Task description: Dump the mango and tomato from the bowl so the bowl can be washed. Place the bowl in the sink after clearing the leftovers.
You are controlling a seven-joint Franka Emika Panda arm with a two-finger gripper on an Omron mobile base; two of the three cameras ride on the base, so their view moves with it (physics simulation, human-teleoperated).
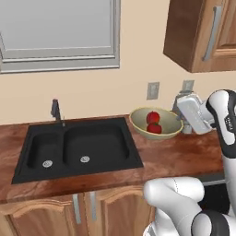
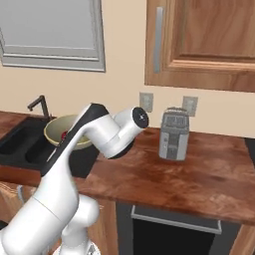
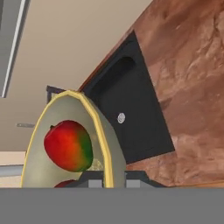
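The pale yellowish-olive bowl (image 1: 138, 120) is over the wooden counter just right of the black double-basin sink (image 1: 78, 145). Two red fruits lie inside it. In the hand view the bowl (image 3: 39, 144) stands on edge, holding the red-green mango (image 3: 68, 145). A sliver of the red tomato (image 3: 65, 183) shows below it. My gripper (image 1: 180, 120) is at the bowl's right rim. In the hand view the yellow rim runs down between my fingers, so the gripper (image 3: 108, 180) is shut on it. Whether the bowl rests on the counter or is lifted, I cannot tell.
A silver toaster (image 2: 174, 133) stands by the wall, right of the bowl and behind my hand. The dark faucet (image 1: 56, 110) rises behind the sink. Wooden wall cabinets (image 1: 203, 32) hang above the counter. Bare countertop (image 2: 199, 174) stretches to the right.
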